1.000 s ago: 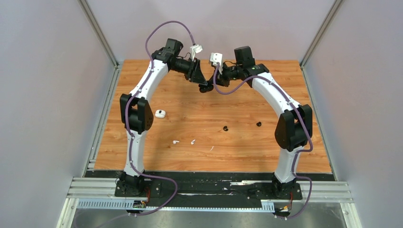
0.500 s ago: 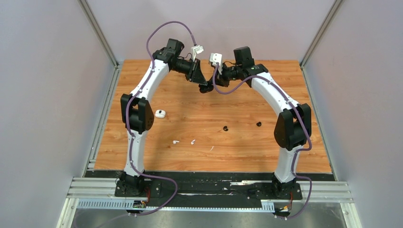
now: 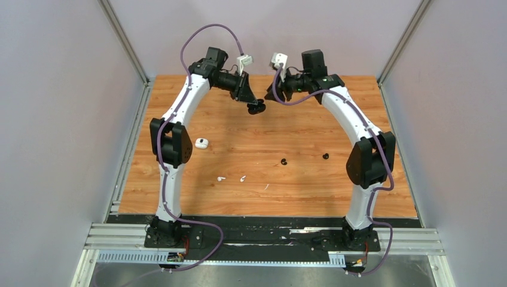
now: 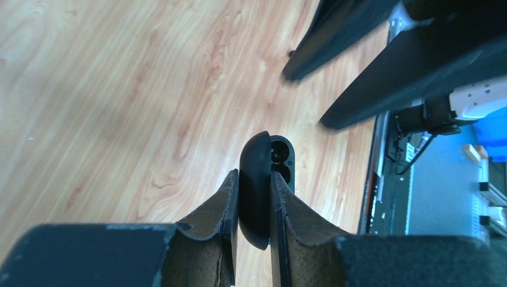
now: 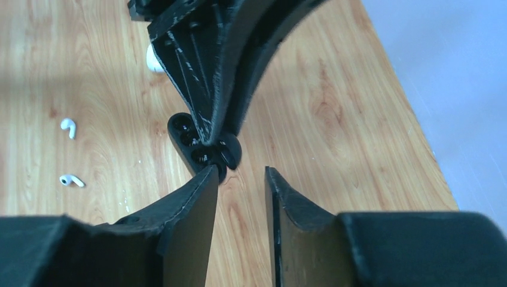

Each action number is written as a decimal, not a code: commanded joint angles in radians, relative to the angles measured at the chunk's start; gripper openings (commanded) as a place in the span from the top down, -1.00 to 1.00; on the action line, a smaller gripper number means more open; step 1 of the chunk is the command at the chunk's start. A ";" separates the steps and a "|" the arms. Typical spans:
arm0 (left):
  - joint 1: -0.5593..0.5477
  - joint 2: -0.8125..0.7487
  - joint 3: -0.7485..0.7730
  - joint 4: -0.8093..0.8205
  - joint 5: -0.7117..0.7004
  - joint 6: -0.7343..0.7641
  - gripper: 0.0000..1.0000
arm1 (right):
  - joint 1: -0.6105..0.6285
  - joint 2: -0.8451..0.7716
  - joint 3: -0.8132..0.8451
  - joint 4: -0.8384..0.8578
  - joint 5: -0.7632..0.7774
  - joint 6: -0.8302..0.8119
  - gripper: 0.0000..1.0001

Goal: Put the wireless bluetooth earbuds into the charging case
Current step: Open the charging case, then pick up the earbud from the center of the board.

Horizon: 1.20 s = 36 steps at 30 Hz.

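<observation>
Wooden tabletop (image 3: 311,131), pale walls (image 3: 60,119), left fingers (image 4: 209,221) pinching open black case (image 4: 256,179), right fingers (image 5: 191,209) spread, empty

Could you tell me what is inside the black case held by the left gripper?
The case shows two dark sockets, apparently empty; the left gripper hides part. The white earbuds lie on the table.

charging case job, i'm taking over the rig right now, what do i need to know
Left gripper: jaws shut on the charging case, held open in the air over the far part of the table.
Right gripper: jaws open, empty, just beside the case.
Earbuds: both loose on the table, nearer the arm bases, neither in the case.
Done: case lifted, with its sockets showing.
Left: pick up each earbud and seat it in the case.
</observation>
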 commanded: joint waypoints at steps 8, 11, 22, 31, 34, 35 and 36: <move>0.016 -0.102 0.045 0.025 -0.131 0.199 1.00 | -0.198 -0.181 -0.189 0.033 -0.109 0.245 0.10; 0.000 -0.176 -0.006 0.029 -0.182 0.331 1.00 | -0.246 -0.260 -0.365 0.033 -0.022 0.268 0.05; -0.007 -0.221 -0.189 0.178 -0.216 0.238 1.00 | -0.422 -0.398 -0.731 -0.043 0.333 0.288 0.19; -0.007 -0.254 -0.245 0.184 -0.194 0.242 1.00 | -0.444 -0.521 -0.897 -0.191 0.091 -0.605 0.31; -0.007 -0.257 -0.245 0.182 -0.185 0.241 1.00 | -0.441 -0.522 -0.930 -0.198 0.080 -0.798 0.31; -0.007 -0.258 -0.246 0.185 -0.183 0.239 1.00 | -0.441 -0.516 -0.935 -0.200 0.081 -0.849 0.32; -0.007 -0.261 -0.247 0.186 -0.182 0.239 1.00 | -0.441 -0.506 -0.939 -0.200 0.086 -0.890 0.32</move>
